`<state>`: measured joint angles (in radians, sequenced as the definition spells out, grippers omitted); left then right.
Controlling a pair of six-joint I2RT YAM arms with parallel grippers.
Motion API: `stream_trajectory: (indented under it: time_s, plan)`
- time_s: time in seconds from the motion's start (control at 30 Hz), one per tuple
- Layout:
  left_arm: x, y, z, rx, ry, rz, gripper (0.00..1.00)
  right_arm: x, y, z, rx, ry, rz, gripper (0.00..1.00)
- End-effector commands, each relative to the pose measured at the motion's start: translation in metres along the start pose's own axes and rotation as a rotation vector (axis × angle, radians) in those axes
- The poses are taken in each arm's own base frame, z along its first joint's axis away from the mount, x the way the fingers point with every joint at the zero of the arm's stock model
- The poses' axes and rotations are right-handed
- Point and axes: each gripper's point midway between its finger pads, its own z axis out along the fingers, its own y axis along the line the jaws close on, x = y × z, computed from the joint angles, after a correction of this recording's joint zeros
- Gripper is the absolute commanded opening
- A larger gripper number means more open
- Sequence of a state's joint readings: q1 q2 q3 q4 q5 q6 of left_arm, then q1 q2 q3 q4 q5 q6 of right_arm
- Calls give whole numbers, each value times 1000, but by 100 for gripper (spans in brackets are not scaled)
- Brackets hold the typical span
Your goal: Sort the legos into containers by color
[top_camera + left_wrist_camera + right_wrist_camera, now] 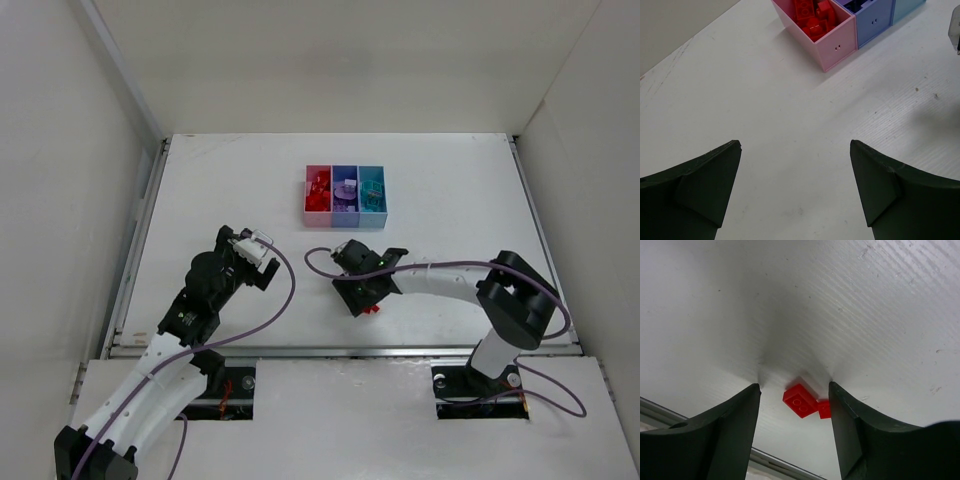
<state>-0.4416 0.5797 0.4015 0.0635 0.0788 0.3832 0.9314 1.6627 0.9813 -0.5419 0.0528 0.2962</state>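
The 3 containers (345, 221) stand in a row on the table (450, 200), toward its far side. Before them 2 bricks (801, 400) lie touching, between the jaws of the right gripper (794, 385); the left gripper (795, 145) is further left

White table (450, 200) inside pale walls (330, 60), metal rail (330, 351) at front

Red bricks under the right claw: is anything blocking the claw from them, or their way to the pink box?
Nothing visible. The two red bricks lie on the bare table between the open fingers of the right gripper, and only bare table separates them from the pink bin.
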Motion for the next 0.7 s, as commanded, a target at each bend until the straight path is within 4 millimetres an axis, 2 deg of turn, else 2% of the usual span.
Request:
stream_trajectory:
  time_s: [0.0,0.17,0.3,0.33,0.4,0.43,0.53,0.6,0.63,0.67]
  plan:
    - [-12,2,1,-4,-51,-6,88,20,8,0,-28,43,35,62]
    - [-12,2,1,-4,-51,-6,88,28,12,4,-26,63,35,53]
    - [-12,2,1,-4,-51,-6,88,27,16,5,-28,65,27,34]
    - [-12,2,1,-4,-51,-6,88,24,17,4,-31,57,36,26]
    - [-12,2,1,-4,-51,-6,88,23,16,4,-23,54,36,16]
    - [-12,2,1,-4,-51,-6,88,18,18,-1,-28,41,46,8]
    - [-12,2,1,-4,-51,-6,88,2,20,-11,-21,2,57,0]
    - [-12,2,1,-4,-51,-6,88,-33,28,-32,-41,-97,74,0]
    - [-12,2,1,-4,-51,-6,88,-47,26,-41,-20,-139,91,0]
    - [-12,2,1,-4,-51,-6,88,-77,31,-58,-27,-230,102,0]
